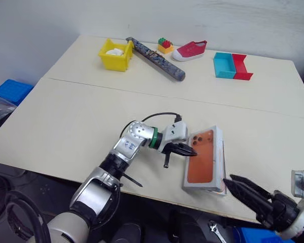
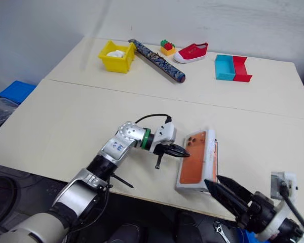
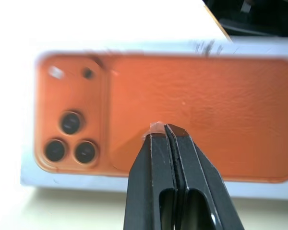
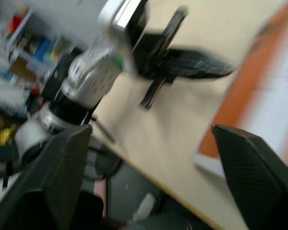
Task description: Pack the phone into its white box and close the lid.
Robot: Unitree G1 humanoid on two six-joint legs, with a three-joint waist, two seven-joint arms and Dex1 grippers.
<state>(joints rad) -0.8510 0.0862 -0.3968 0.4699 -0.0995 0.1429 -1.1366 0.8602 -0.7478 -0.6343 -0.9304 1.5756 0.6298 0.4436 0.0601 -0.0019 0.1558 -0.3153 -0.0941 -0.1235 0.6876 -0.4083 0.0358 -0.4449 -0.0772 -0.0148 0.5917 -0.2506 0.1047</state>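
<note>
**Seat the lid square**

The lid point(image 1: 206, 158), orange phone picture up, lies on the white box point(image 1: 223, 172) near the table's point(image 1: 66, 116) front edge. The left gripper point(image 1: 191, 151), fingers pressed together and empty, sits at the lid's long left side. The right gripper point(image 1: 235, 180) stands spread, empty, just off the lid's near corner. Press evenly; judge the seating by the seam.

no words or numbers can be made out anywhere from here. the lid point(image 1: 205, 159) carries a printed orange phone picture with three camera rings, but no brand name or lettering on it. along the lid's white edge in the left wrist view there is a small dark smudge of print, too blurred to read. the silver casing of the left arm point(image 1: 130, 143) bears small blue marks, also illegible.
</note>
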